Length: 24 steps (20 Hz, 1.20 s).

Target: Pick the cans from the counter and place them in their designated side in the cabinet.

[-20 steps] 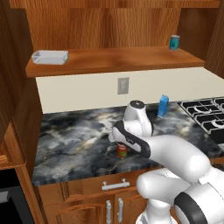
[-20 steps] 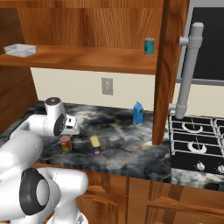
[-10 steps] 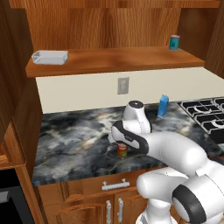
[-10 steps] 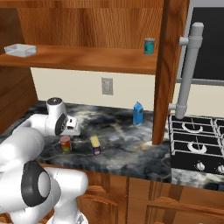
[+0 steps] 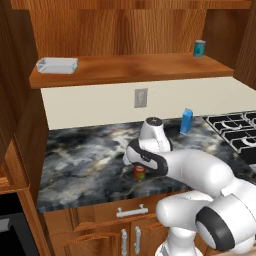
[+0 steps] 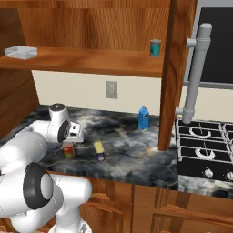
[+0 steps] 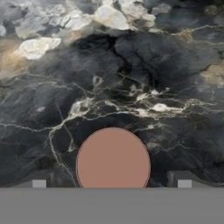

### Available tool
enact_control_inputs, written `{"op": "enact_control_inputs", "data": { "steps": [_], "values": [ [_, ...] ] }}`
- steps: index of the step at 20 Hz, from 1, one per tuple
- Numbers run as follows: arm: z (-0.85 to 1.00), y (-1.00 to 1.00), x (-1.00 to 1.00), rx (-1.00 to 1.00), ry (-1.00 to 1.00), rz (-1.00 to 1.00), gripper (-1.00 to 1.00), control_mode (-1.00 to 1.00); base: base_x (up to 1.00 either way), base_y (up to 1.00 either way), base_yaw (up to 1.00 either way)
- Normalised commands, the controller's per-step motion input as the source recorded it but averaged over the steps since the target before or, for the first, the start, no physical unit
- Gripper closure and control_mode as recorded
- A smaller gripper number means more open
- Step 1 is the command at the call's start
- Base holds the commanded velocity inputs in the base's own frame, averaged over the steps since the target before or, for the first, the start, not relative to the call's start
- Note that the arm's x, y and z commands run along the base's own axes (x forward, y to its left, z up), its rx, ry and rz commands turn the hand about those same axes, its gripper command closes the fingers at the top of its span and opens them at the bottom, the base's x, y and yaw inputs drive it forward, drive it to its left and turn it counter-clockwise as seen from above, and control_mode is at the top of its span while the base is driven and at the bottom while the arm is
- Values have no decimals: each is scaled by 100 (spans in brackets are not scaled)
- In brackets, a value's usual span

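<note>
The red can stands upright on the dark marbled counter, near its front edge. It also peeks out under my arm as the red can. My gripper hangs directly above it, pointing down. From the hand, the can's top is a round pinkish disc between my open gripper fingertips, which stand apart from it on both sides. The squat blue can with a yellow top stands just right of the red one. The cabinet shelf runs above the counter.
On the shelf sit a white tray at the left and a teal can at the right. A slim blue carton stands by the wall. The stove lies to the right behind a wooden post.
My hand has shifted slightly over the red can; the jaws have stayed open and both cans stand where they were.
</note>
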Motion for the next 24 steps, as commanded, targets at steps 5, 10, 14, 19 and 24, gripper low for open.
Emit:
{"op": "enact_control_inputs", "data": {
  "steps": [5,10,14,19,24],
  "values": [
    [-15,0,5,0,0,0,-100,-100,0,0,0],
    [-15,0,6,-1,0,0,-100,-100,0,0,0],
    [-14,0,10,-1,0,0,-100,-100,0,0,0],
    [-14,2,11,-1,0,0,-100,-100,0,0,0],
    [-12,3,6,-1,0,0,100,-100,0,0,0]
  ]
}}
